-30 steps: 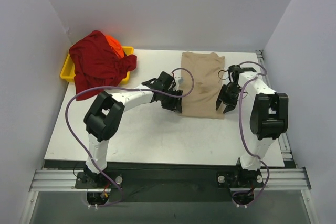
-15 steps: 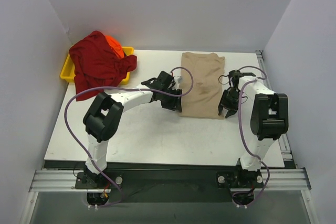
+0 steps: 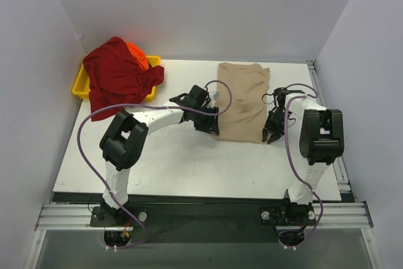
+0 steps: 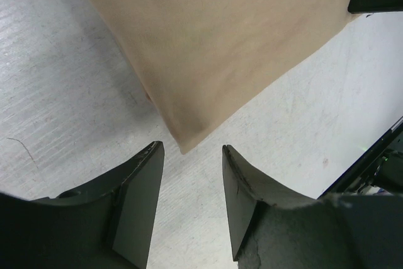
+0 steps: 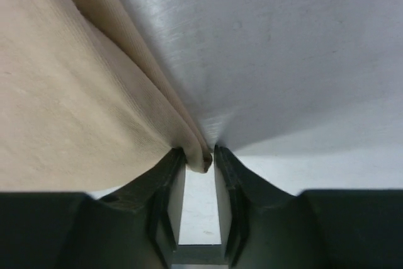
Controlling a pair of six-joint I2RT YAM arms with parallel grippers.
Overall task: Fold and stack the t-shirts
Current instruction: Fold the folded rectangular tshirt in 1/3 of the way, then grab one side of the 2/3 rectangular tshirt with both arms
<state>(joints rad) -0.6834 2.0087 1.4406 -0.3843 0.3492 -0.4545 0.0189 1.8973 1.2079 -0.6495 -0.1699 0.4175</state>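
We see the tan t-shirt (image 3: 242, 102) folded narrow on the counter's (image 3: 189, 162) right half, its long axis running far edge to near. The dark red t-shirt (image 3: 116, 77) and orange t-shirt (image 3: 137, 53) are heaped at the far left corner. Our left gripper (image 4: 189, 162) is spread at the tan shirt's near left corner, and the right gripper (image 5: 198, 155) pinches its near right corner.

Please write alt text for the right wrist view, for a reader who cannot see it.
The right gripper pinches a corner of the folded tan t-shirt between its two black fingers; the white table fills the rest.
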